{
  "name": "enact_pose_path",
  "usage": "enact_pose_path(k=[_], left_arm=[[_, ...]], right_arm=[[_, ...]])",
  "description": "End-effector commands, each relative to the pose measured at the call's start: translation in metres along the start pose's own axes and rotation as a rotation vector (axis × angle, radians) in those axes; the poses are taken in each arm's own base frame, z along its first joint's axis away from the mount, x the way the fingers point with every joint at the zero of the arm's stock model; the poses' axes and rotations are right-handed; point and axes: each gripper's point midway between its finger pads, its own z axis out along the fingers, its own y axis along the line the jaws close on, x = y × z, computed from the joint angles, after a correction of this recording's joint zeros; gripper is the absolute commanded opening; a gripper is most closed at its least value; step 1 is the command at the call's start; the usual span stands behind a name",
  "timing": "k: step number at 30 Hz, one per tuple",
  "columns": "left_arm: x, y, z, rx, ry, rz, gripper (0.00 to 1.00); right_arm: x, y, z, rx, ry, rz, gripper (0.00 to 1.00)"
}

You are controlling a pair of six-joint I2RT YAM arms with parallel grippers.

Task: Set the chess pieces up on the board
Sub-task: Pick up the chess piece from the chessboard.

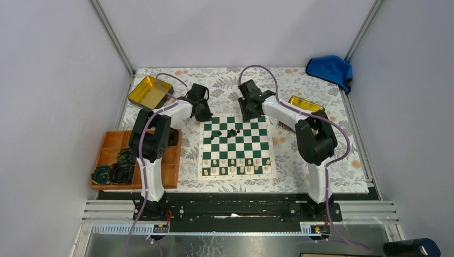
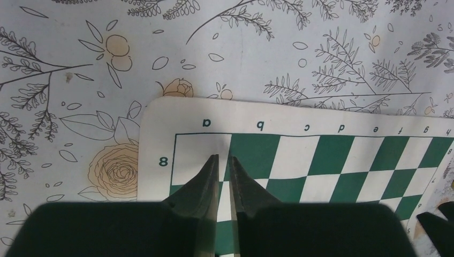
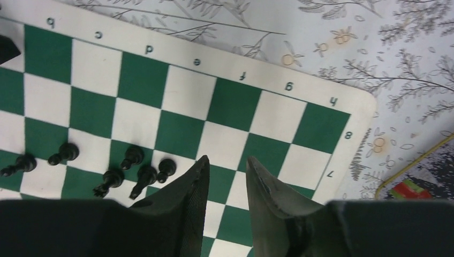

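Note:
The board [image 1: 236,148] lies flat mid-table, green and white squares with a cream border. Several black chess pieces [image 1: 231,132] cluster on its far middle squares; in the right wrist view these chess pieces [image 3: 131,157] are left of my fingers, all standing upright. My right gripper [image 3: 227,159] hovers open over the board [image 3: 230,104] near its far right corner, nothing between its fingers. My left gripper [image 2: 223,158] is shut and empty above the far left corner square of the board [image 2: 300,155]. In the top view, the left gripper [image 1: 203,113] and right gripper [image 1: 247,113] sit at the board's far edge.
Cream pieces [image 1: 235,166] fill the board's two nearest rows. An orange tray [image 1: 110,143] with dark round items [image 1: 119,170] sits left. Gold tins stand at back left [image 1: 149,92] and right [image 1: 305,103]. A blue cloth [image 1: 330,68] lies in the far right corner.

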Motion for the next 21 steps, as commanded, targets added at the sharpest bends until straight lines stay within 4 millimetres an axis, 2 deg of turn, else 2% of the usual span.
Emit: enact_pose_path(k=[1,11,21], left_arm=[[-0.021,-0.012,-0.017,0.028,-0.060,0.010,0.21],[-0.025,-0.015,-0.037,0.047,-0.093,0.007,0.46],[-0.019,-0.011,-0.049,0.052,-0.101,0.008,0.47]], right_arm=[[-0.011,0.024,-0.019,-0.064,-0.041,-0.041,0.39],[0.014,0.054,-0.019,-0.108,-0.001,-0.079,0.40],[0.019,0.062,-0.017,-0.117,0.014,-0.091,0.40]])
